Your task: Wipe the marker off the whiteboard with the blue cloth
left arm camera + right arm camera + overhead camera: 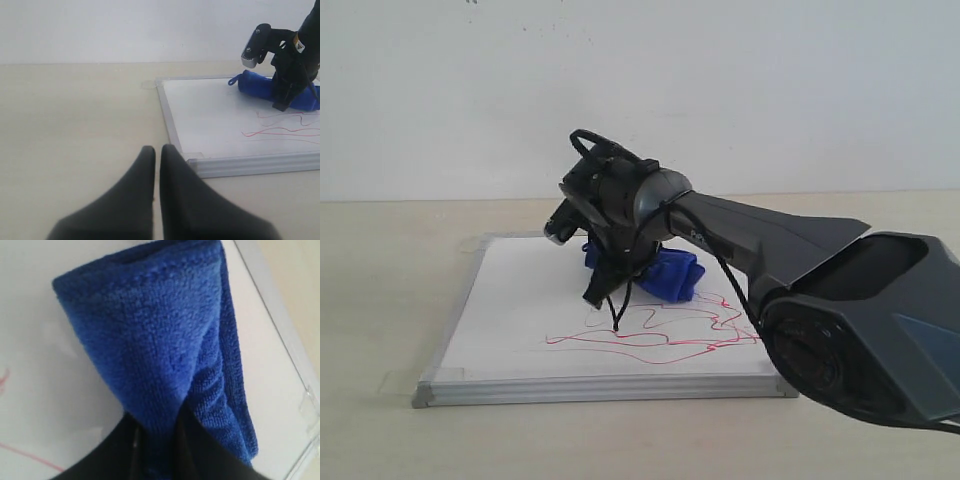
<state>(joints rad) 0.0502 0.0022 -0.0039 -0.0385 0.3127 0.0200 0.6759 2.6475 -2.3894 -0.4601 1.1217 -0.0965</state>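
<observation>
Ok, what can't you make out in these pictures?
Exterior view: the right arm hides the whiteboard's right edge and some marker.
Left wrist view: the picture's edge cuts off part of the whiteboard and marker.
Right wrist view: the blue cloth covers most of the board and the right gripper's tips.

This is looking like a robotics lab or test bench. A plain white wall (pixel 640 90) is filling the upper part of the exterior frame, and a pale beige tabletop (pixel 380 300) is stretching from edge to edge below it. A whiteboard (pixel 520 300) is lying flat in the lower middle, with a clear tape tab (pixel 395 383) sticking out at its lower left corner onto the tabletop. A dark robot arm (pixel 770 240) is reaching in from the lower right. The left wrist view is showing the same wall across its top and the same tabletop below.
</observation>
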